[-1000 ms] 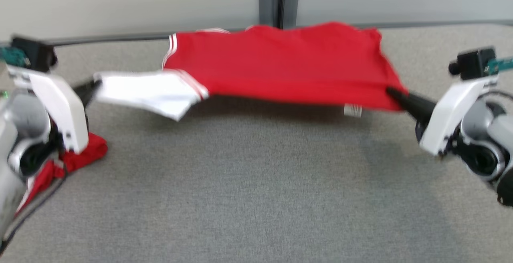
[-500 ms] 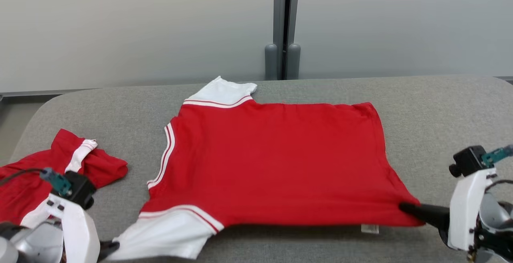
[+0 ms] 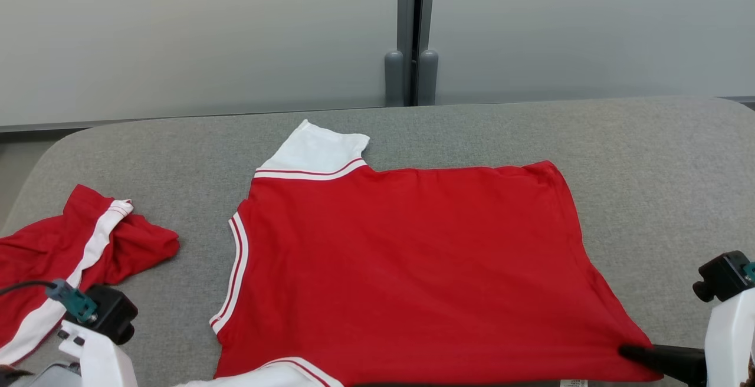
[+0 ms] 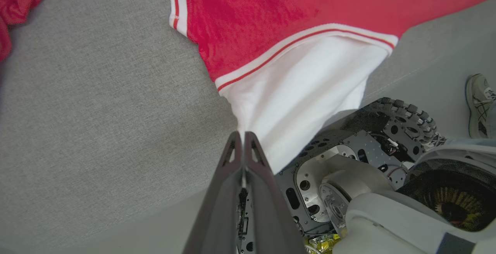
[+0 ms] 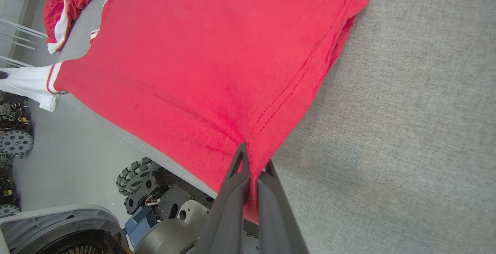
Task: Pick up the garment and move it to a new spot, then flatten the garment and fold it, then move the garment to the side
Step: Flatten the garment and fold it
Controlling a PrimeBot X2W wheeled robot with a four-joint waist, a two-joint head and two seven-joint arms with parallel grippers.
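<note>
The garment (image 3: 407, 269) is a red T-shirt with white sleeves, spread flat on the grey table (image 3: 649, 157), neck to the left and hem to the right. My left gripper (image 4: 243, 134) is shut on the near white sleeve (image 4: 306, 91) at the table's front edge. My right gripper (image 5: 254, 157) is shut on the near hem corner (image 5: 267, 138) of the garment; its dark fingers (image 3: 649, 354) show at the lower right of the head view. The far sleeve (image 3: 312, 151) lies flat toward the wall.
A second red and white garment (image 3: 53, 257) lies crumpled at the table's left end. A grey partition wall with a post (image 3: 411, 33) stands behind the table. My wheeled base (image 4: 368, 161) and a person's shoe (image 4: 478, 103) are below the front edge.
The shirt was hanging stretched between both grippers and has been laid flat on the table, then drawn toward the front edge. The head camera's view has shifted too.
</note>
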